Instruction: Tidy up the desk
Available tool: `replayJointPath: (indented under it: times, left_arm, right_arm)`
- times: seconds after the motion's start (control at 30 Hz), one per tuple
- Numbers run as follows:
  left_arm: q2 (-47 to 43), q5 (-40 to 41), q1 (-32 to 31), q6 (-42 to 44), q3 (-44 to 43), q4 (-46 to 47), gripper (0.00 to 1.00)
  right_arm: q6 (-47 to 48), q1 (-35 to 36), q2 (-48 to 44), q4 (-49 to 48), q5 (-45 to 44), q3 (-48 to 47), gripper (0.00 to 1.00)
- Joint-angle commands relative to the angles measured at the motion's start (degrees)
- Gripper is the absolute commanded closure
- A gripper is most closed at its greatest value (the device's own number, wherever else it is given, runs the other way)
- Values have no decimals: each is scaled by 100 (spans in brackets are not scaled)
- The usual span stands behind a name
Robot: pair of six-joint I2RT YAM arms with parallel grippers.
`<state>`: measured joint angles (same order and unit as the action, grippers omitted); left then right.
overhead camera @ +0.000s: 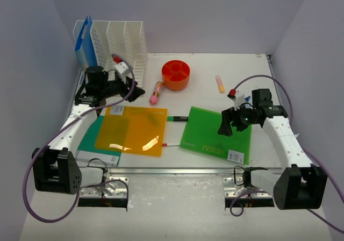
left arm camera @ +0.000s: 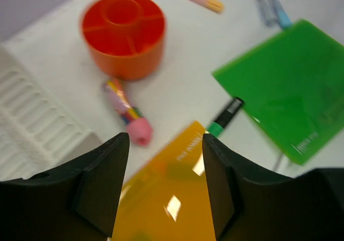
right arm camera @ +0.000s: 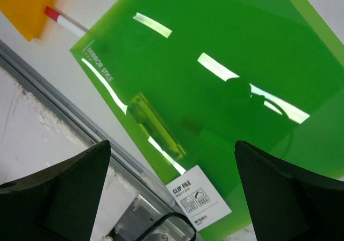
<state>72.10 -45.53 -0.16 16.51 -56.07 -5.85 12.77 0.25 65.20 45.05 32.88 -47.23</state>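
My right claw: spread wide over the translucent green plastic folder.
My left claw: released (nothing between it), above the translucent orange plastic folder.
Large white flat bench: beneath both folders.

You have a rack and small items at the back of the white flat desk, and folders at the front.
At back left stands the white slotted file rack, with a blue flat folder upright in its leftmost slot. Right of the rack sits the orange round compartmented cup. The pink-capped striped pen lies just beside it at its front left, and the peach-and-yellow highlighter lies well off to its right. Front left, the orange translucent plastic folder lies on a teal folder. The green plastic clip file lies to their right. Between the orange folder and the clip file lie the green-and-black marker, behind, and the red-tipped white pen, in front.
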Motion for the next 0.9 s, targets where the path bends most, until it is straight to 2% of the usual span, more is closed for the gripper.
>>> replayJointPath:
  times: [0.0, 0.07, 0.13, 0.2, 0.3, 0.5, 0.63, 0.73, 0.77, 0.83, 0.87]
  left_arm:
    - [-203, 323, -1043, 394, 646, -271, 45]
    - [-210, 924, -1664, 414, 948, 24, 45]
    - [-34, 1437, -2201, 513, 1061, 224, 46]
    - [59, 1668, -2501, 655, 1100, 288, 46]
    - [138, 2364, -3139, 1312, 1189, 330, 45]
    - [-493, 2470, -3681, 2475, 1511, 436, 38]
    - [-512, 2598, -4196, 2458, 1625, 729, 37]
    - [-461, 3141, -5069, 2648, 2152, 1756, 37]
    - [-452, 3270, -5307, 2735, 2286, 1832, 37]
    - [-326, 3625, -6063, 3067, 2603, 2632, 37]
    - [-226, 3741, -6212, 3233, 2715, 2928, 37]
  right_arm:
    - [200, -722, -160, 503, -56, 105, 3]
    - [287, -954, -274, 640, -103, 168, 3]
    - [371, -1524, -372, 875, 30, 52, 2]
    - [551, -2014, -312, 1234, 222, -62, 2]
    - [730, -2686, -43, 1664, 290, -299, 3]
    - [1178, -3957, 770, 2394, 605, -583, 6]
    - [1320, -4283, 1196, 2419, 636, -440, 9]
    - [1289, -4331, 1619, 2368, 684, -448, 10]
    - [1281, -4331, 1707, 2331, 677, -438, 10]
    - [1237, -4331, 1979, 2271, 671, -431, 12]
    - [1237, -4331, 2129, 2252, 698, -436, 12]
